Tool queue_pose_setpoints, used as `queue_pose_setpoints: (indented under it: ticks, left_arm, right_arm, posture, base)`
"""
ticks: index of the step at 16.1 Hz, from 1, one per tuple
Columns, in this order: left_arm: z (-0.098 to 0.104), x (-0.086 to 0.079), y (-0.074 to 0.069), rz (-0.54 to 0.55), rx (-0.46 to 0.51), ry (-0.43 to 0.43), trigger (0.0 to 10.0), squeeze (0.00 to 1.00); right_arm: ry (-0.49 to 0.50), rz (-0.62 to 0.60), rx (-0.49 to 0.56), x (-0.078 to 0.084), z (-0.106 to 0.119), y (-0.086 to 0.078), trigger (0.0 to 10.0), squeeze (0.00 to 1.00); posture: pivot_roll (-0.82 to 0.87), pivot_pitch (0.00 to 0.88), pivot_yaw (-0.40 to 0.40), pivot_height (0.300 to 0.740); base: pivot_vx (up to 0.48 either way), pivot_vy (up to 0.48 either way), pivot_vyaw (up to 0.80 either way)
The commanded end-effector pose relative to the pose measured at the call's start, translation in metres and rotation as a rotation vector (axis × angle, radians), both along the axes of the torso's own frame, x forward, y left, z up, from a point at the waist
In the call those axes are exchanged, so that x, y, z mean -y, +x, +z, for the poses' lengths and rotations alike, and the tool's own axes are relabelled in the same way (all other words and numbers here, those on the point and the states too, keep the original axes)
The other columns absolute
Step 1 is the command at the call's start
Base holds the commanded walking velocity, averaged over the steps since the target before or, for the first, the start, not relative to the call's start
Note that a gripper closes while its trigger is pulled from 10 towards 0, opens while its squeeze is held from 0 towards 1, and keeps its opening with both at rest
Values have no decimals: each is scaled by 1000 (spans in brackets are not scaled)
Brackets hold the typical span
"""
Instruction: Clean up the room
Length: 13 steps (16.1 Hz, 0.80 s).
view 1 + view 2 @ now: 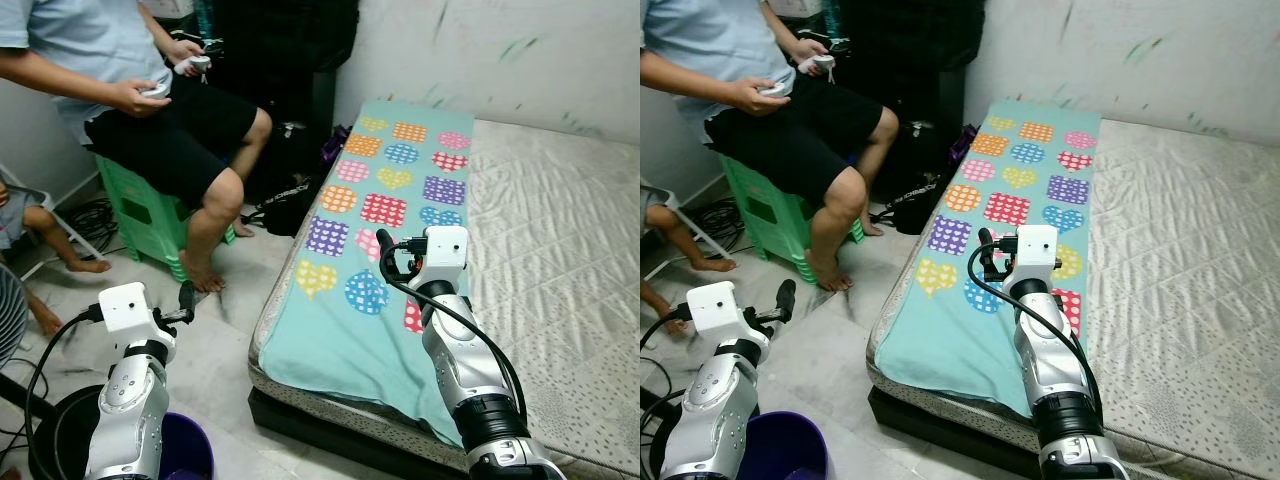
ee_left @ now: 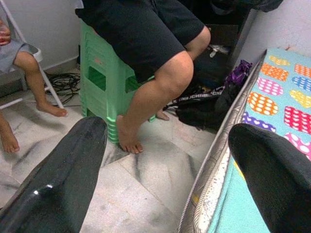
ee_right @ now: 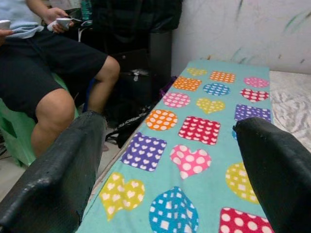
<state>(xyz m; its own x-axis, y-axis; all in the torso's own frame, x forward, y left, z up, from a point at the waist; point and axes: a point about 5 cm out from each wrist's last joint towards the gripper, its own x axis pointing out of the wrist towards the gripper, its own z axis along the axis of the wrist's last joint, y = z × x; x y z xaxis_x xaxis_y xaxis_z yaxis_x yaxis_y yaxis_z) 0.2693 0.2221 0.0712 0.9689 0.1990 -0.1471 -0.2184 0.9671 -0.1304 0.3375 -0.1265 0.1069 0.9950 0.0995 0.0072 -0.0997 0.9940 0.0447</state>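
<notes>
Looking, head views: a turquoise blanket (image 1: 385,225) with coloured hearts and squares lies spread flat along the left edge of a mattress (image 1: 560,230), its end hanging over the side.
Right gripper, head views: right gripper (image 1: 398,262) held over the blanket, near its middle; nothing seen in it.
Left gripper, head views: left gripper (image 1: 186,301) out over the tiled floor (image 1: 235,330) beside the bed, nothing in it.
Person: a person (image 1: 150,90) sits on a green stool (image 1: 140,215) by the bed, a small controller in each hand; a second person's bare legs show at the far left.
Other stuff: black bag (image 1: 290,190) on the floor against the bed's far corner, purple bucket (image 1: 790,445) by the robot's left arm, cables on the floor.
Left wrist view: both fingers (image 2: 63,179) set wide apart, holding nothing; floor, stool and mattress edge ahead.
Right wrist view: both fingers (image 3: 58,174) wide apart, empty, with the blanket just beneath and ahead.
Progress: judged only; the blanket already lies smooth and straight, which fits either a bed just laid or one about to be stripped. The bag and cables on the floor look like clutter left to deal with.
</notes>
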Motion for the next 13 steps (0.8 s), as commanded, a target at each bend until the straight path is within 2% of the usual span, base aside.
queue_pose_setpoints:
  ticks: [1,5,10,13]
  left_arm:
    - [-1,-2,0,4,-6,-8,10000,0]
    - [0,0,0,-17,0,-34,10000,0]
    - [2,2,0,-27,3,-43,10000,0]
    - [2,0,-2,-26,-2,-48,10000,0]
  right_arm:
    - [-3,5,6,2,0,-1,10000,0]
    - [-11,-15,0,9,-3,-2,10000,0]
    - [-20,-17,4,10,-4,-3,10000,0]
    - [-27,-21,7,12,-4,-3,10000,0]
  posture:
    - [-75,0,-10,740]
    - [-87,0,-5,740]
    - [-87,7,-3,740]
    - [-83,15,-2,740]
  base:
    - [0,0,-656]
    - [0,0,-764]
    - [0,0,-778]
    - [0,0,-173]
